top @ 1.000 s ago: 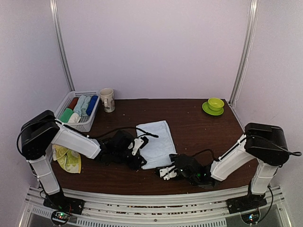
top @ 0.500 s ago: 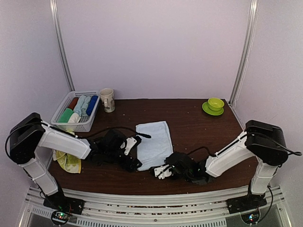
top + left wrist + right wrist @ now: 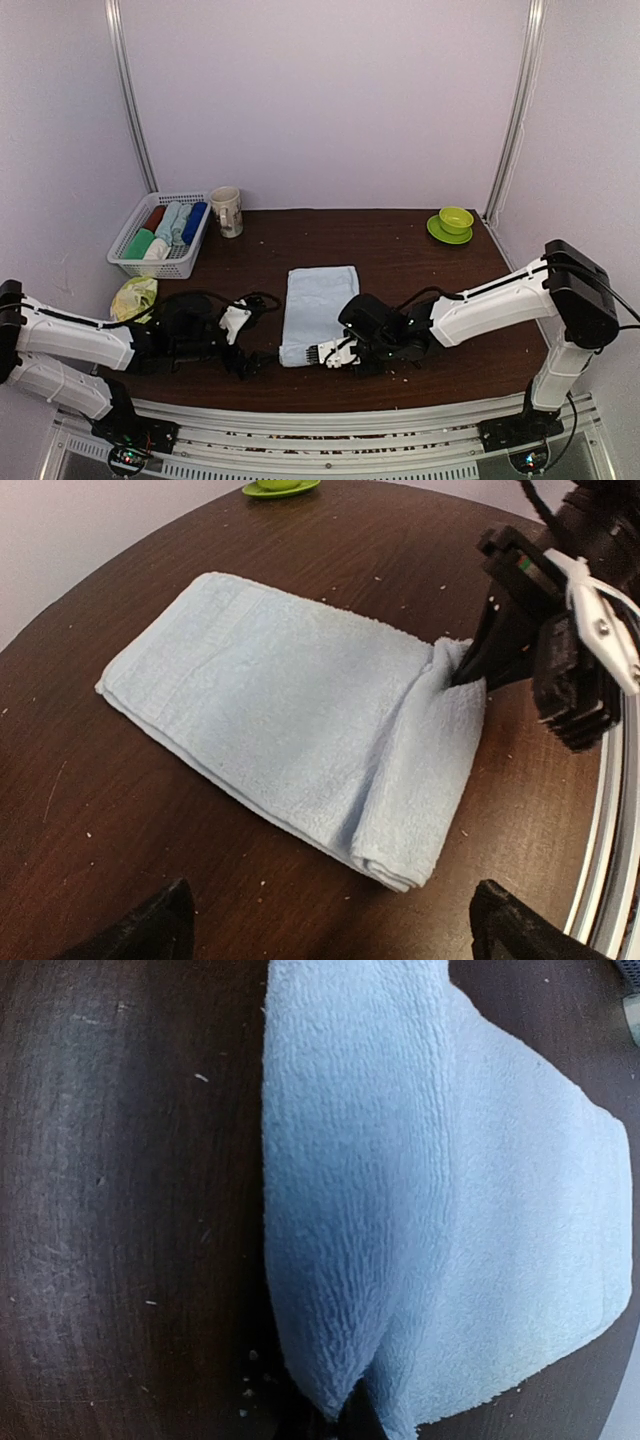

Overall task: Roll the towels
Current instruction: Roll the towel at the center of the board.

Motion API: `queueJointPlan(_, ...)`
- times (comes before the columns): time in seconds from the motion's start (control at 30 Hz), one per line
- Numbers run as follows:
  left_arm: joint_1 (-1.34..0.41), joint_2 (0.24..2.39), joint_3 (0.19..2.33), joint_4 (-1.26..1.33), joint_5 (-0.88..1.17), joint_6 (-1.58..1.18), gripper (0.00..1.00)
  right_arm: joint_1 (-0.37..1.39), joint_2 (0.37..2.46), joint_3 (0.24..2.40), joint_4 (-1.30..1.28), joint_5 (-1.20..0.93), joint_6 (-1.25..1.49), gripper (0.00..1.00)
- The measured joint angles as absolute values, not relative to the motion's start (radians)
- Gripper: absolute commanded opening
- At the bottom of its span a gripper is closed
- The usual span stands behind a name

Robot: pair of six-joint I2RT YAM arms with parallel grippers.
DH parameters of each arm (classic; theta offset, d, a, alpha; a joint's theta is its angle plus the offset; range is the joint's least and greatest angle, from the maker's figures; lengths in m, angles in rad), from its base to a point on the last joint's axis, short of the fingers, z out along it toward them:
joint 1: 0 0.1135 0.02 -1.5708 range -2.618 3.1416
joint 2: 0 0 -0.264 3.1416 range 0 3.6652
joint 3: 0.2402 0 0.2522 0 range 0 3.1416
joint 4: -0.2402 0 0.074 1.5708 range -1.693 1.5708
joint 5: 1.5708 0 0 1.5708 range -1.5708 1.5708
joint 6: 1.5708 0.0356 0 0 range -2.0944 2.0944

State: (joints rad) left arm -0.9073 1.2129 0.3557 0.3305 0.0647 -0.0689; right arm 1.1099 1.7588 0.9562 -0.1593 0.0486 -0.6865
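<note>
The long pale blue towel (image 3: 318, 305) lies folded flat in the middle of the table. My right gripper (image 3: 314, 353) is shut on its near edge, which is pinched up into a ridge (image 3: 345, 1290) in the right wrist view. From the left wrist view, the right gripper's fingers (image 3: 470, 660) bite the towel's (image 3: 290, 705) near end. My left gripper (image 3: 256, 335) stands wide open, low over the table, a little left of the towel and holding nothing. The yellow-green towel (image 3: 135, 297) lies bunched at the table's left edge.
A white slatted basket (image 3: 150, 268) with several rolled towels stands at the back left, a mug (image 3: 227, 211) beside it. A green cup on a saucer (image 3: 455, 222) sits at the back right. The metal rail (image 3: 610, 850) runs along the table's near edge.
My left gripper opened, let go of the blue towel and drew back to the left. My right gripper moved left to the towel's near edge and shut on it.
</note>
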Motion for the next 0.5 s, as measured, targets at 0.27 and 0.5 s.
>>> queueJointPlan(0.27, -1.026, 1.186, 0.293, 0.437, 0.043, 0.073, 0.95, 1.044, 1.806, 1.031, -0.280, -0.132, -0.620, 0.00)
queueJointPlan(0.5, -1.143, 1.240, 0.283, 0.508, -0.003, 0.197, 0.92, 0.971, 1.898, 1.182, -0.415, -0.324, -0.595, 0.00)
